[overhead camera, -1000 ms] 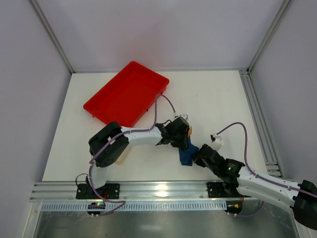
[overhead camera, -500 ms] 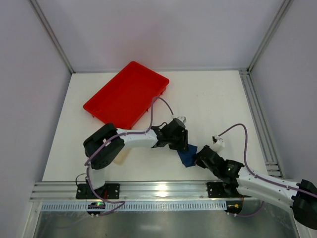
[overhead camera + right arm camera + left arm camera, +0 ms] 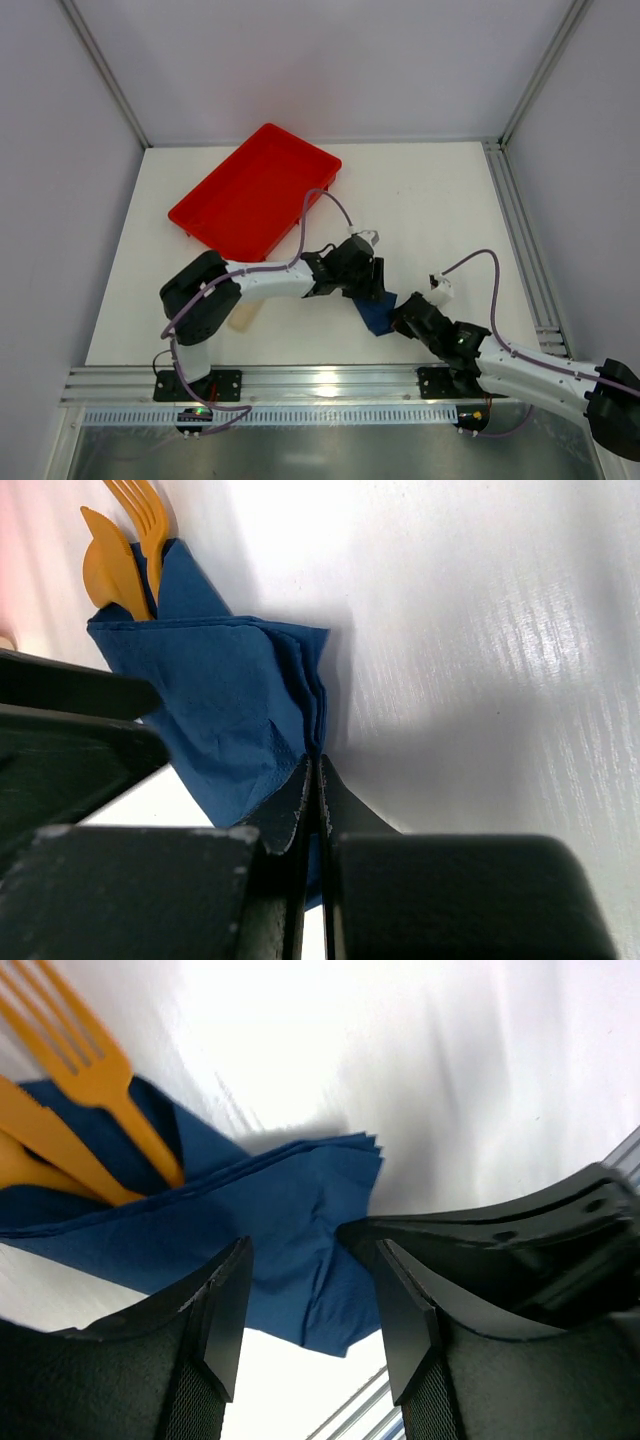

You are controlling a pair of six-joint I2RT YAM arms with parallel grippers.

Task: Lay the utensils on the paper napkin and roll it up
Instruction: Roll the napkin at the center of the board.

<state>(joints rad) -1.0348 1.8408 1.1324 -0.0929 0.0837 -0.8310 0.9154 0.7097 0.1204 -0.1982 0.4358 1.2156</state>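
Directly over the paper napkin [image 3: 300, 1220], the left tool [image 3: 310, 1300] hung with jaws spread, holding nothing. The right tool [image 3: 315, 780], shut, touched the napkin's folded edge. The utensils [image 3: 90, 1090] protruded from the napkin's opposite end, marking its long axis.

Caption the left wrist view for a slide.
Open left pincer over the folded navy napkin, orange utensils poking out.

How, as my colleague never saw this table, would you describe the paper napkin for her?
On the white table, look near the front edge, right of the red tray, where the left gripper and right gripper meet. The paper napkin lies there, folded. It is the only dark navy thing, with orange utensils poking out.
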